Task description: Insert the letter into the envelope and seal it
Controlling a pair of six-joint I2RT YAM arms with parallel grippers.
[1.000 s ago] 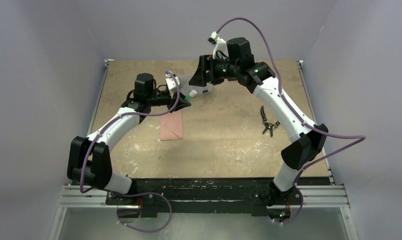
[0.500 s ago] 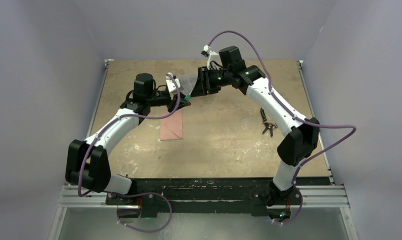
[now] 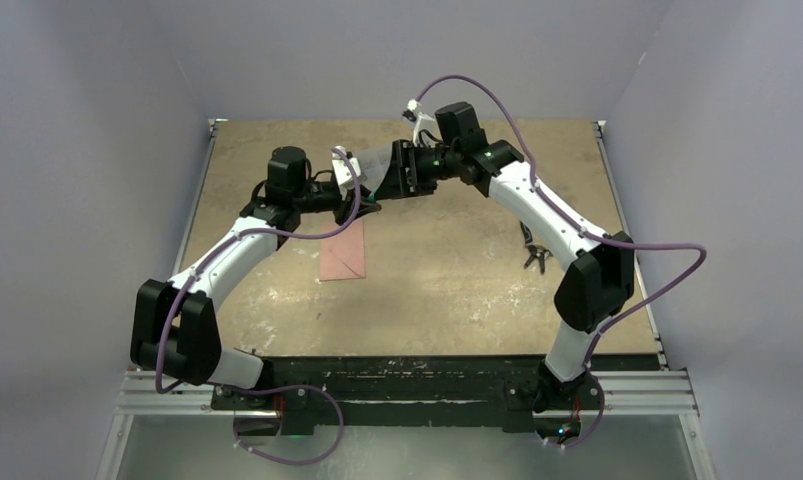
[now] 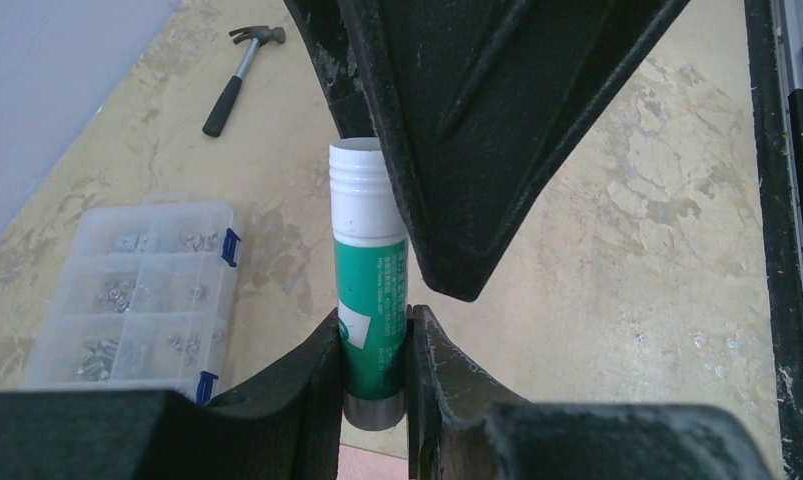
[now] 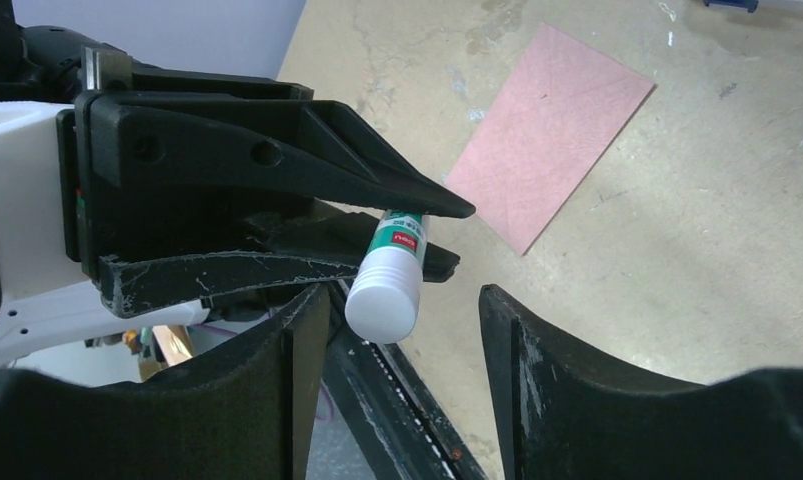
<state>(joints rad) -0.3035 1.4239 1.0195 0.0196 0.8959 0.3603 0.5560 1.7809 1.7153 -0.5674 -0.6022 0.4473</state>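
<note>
Two arms lean in from the near edge and meet over the far middle of the table (image 3: pixel 447 290). On the left, the left gripper (image 4: pixel 374 325) is closed narrow on a glue stick (image 4: pixel 370 260), its fingers pinching the green lower barrel so that the white capped end pokes out past the fingertips. Seen from the left wrist, a clear box (image 4: pixel 127 300) of small metal parts sits on the table to the left of the stick, and a hammer (image 4: pixel 239 65) lies beyond the box.

Just near of the two grippers, a little left of the middle, the envelope (image 3: pixel 342 250) lies flat on the table. It is salmon pink, diagonal seams show on its face, and neither gripper touches it.

Moving right, the right gripper (image 5: pixel 405 300) faces the left one with its jaws part open. The stick's white cap sits between its fingers, closer to one than the other, with a clear gap on the far side, and I cannot tell whether the nearer finger touches it.

Further right, well apart from all this, a pair of pliers (image 3: pixel 534 252) lies beside the right arm.
</note>
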